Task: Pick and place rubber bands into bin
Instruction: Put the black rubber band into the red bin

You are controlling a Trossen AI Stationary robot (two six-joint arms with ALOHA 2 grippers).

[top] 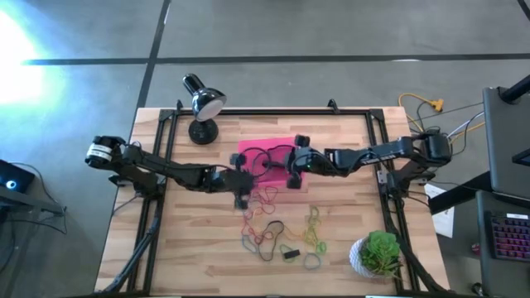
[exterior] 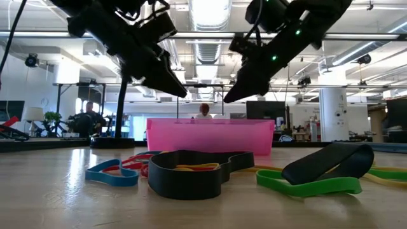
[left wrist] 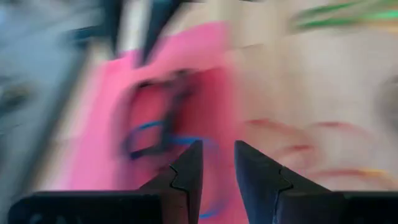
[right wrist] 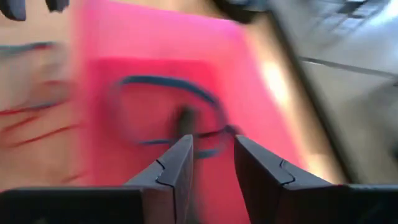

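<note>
The bright pink bin (top: 267, 151) sits at the middle of the table toward its far side, with a blue loop (right wrist: 168, 84) and dark bands in it. Loose rubber bands (top: 277, 228) in black, red, green, yellow and orange lie on the wood nearer than the bin. In the low view a black loop (exterior: 187, 172), a green one (exterior: 305, 186) and a blue one (exterior: 111, 173) lie in front of the bin (exterior: 210, 137). My left gripper (top: 242, 192) hovers at the bin's near left corner, fingers slightly apart (left wrist: 217, 149). My right gripper (top: 294, 175) hovers over the bin's right part, fingers slightly apart (right wrist: 211, 143). Both wrist views are blurred.
A black desk lamp (top: 203, 103) stands at the far left of the table, and a white plant pot (top: 377, 252) at its near right corner. Yellow cables (top: 431, 106) lie off the far right edge. Black frame rails run along the sides. People (exterior: 205, 111) show in the room beyond.
</note>
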